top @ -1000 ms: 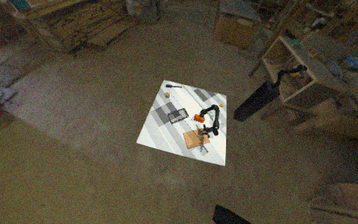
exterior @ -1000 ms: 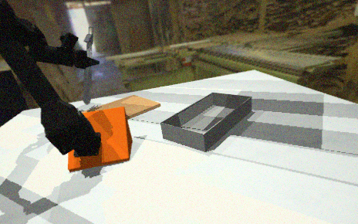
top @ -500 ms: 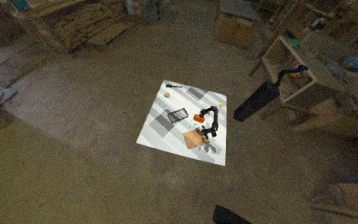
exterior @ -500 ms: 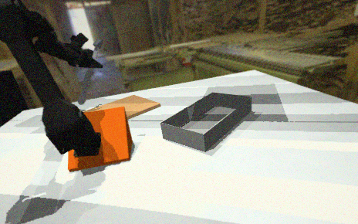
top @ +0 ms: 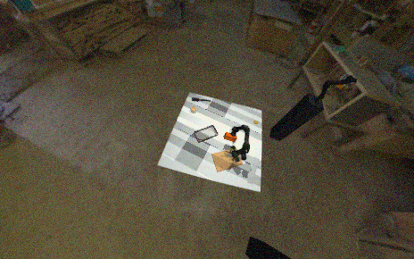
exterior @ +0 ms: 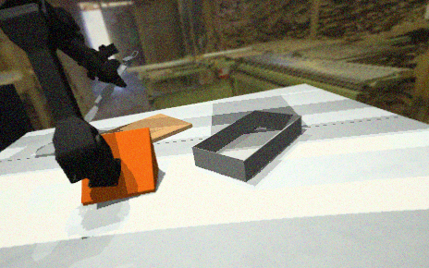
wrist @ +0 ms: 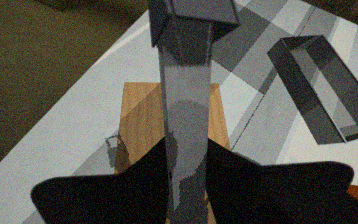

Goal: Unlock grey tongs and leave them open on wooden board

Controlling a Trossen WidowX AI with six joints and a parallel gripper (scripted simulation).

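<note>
Gripper [exterior: 121, 74] [wrist: 182, 137] pinching the grey tongs [exterior: 98, 99] [wrist: 187, 90] — lifted clear of the wooden board [top: 220, 162] [exterior: 171, 124] [wrist: 139, 107].

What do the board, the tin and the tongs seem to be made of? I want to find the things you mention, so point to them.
Board [top: 220, 162] [exterior: 164, 123] [wrist: 142, 107]: wood, matt; grain lines show.
Tin [top: 195, 137] [exterior: 219, 162] [wrist: 305, 100]: probably dark, dull metal; thin, straight grey walls.
Tongs [wrist: 187, 85], in the gripper [exterior: 117, 79] [wrist: 182, 137]: perhaps smooth metal; plain grey surface, though grey plastic could look similar.
</note>
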